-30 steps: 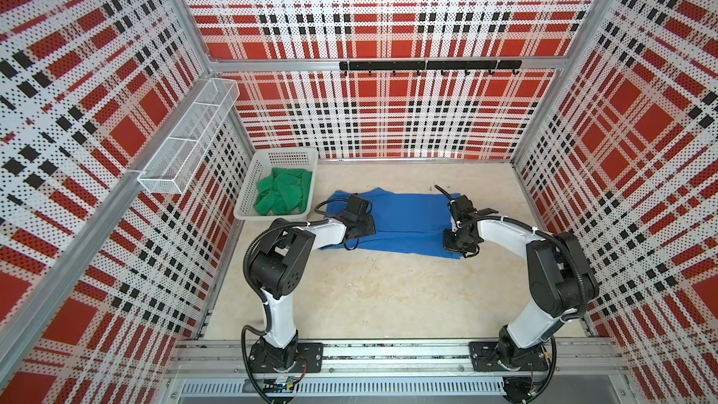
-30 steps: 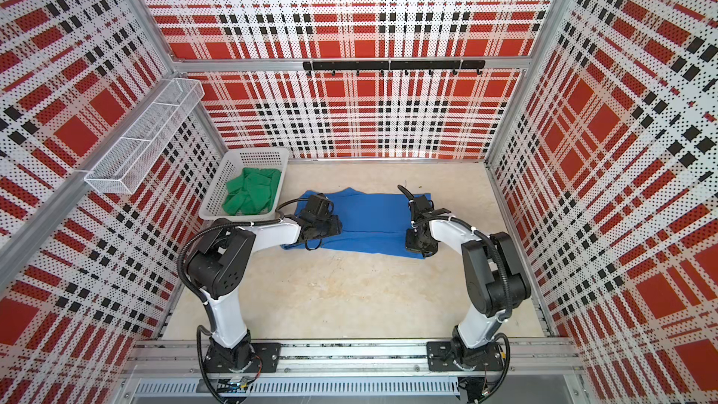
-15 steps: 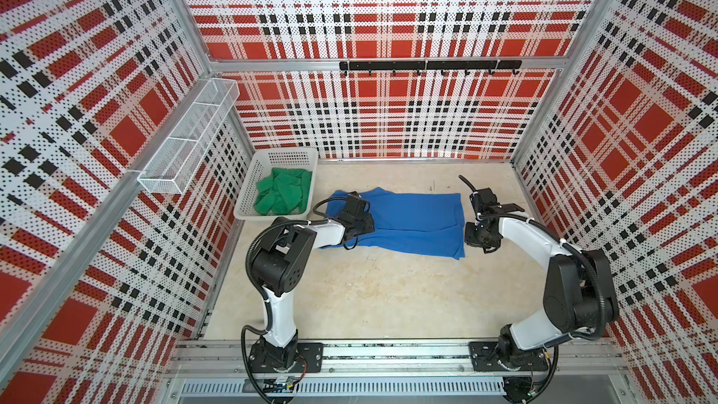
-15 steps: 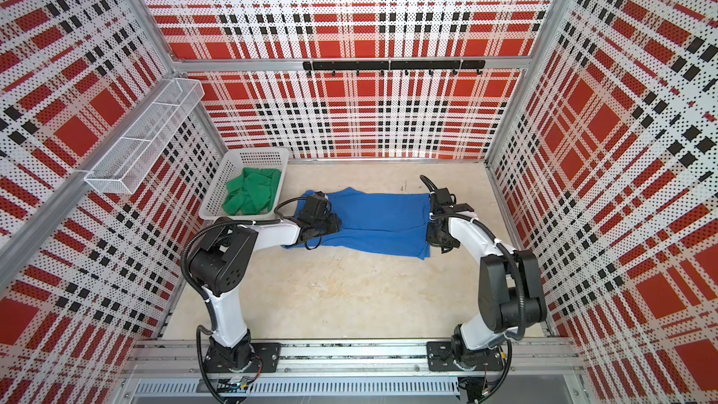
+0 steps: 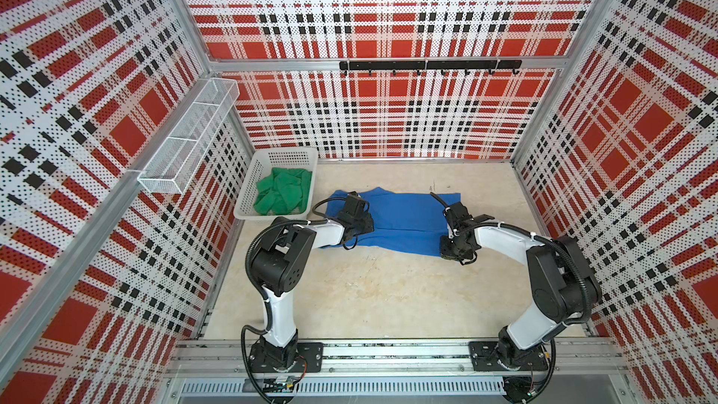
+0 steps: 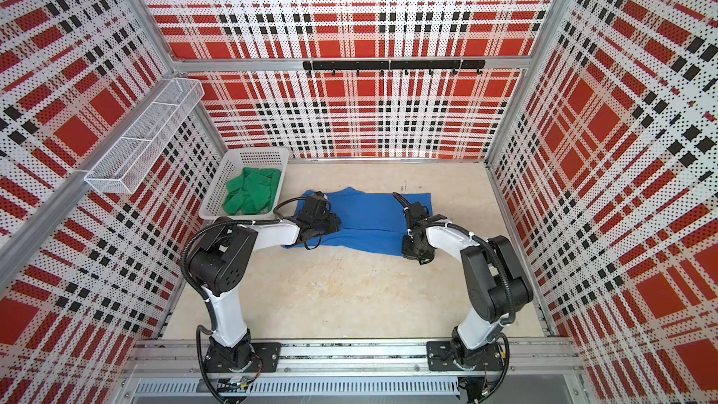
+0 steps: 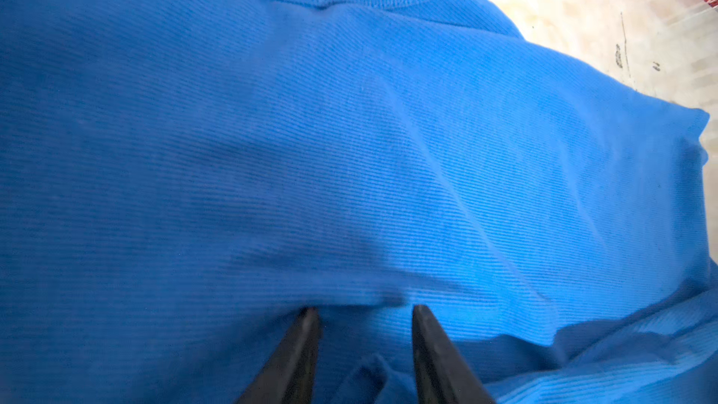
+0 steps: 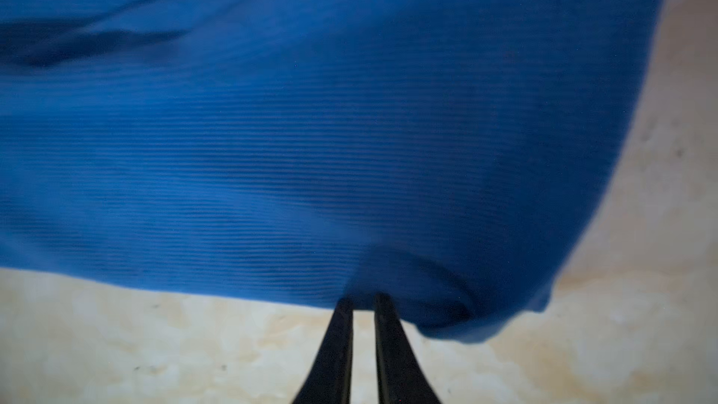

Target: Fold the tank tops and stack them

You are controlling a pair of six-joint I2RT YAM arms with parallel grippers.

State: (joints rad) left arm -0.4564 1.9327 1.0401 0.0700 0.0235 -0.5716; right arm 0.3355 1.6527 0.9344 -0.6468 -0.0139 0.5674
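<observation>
Blue tank top (image 5: 404, 217) spread flat on the counter (image 5: 388, 297), with 2 arms at its ends.
Your right jaws are nearly shut at its near right hem, which puckers there. Your left jaws stand apart over a fold at the other end; you cannot tell if they grip. The green tank top (image 5: 283, 196) lies crumpled in the white basket (image 5: 287, 156), back left.

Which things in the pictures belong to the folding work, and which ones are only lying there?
For the job: blue tank top, spread out; green tank top, crumpled in the white basket.
Just there: the basket itself, wire shelf on the side wall, hook rail.
</observation>
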